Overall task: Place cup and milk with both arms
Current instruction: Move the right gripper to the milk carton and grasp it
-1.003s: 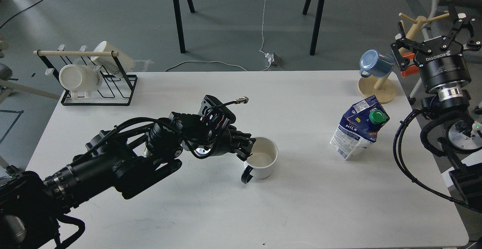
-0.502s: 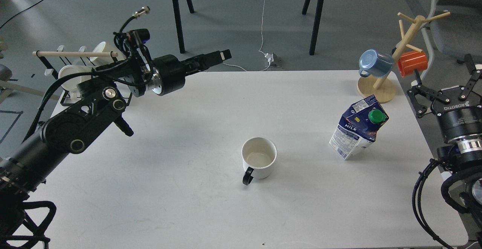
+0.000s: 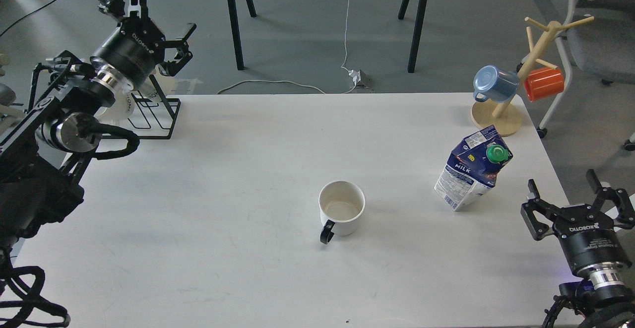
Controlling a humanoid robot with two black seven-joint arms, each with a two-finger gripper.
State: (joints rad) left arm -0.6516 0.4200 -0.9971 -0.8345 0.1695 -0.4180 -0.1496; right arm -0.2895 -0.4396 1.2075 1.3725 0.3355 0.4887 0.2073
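Our left gripper (image 3: 149, 15) spread open, upper left, over wire rack (image 3: 154, 114). Right gripper (image 3: 575, 204) open, lower right. Cup (image 3: 342, 211) desk (image 3: 248, 194) centre, upright, handle toward bottom edge. Milk (image 3: 471, 169) right, top leaning right; mug tree (image 3: 516, 85) behind.

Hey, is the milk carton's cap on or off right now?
On. The milk carton stands on the table with its green cap seated on the sloped top. How tightly it is screwed, cannot tell.
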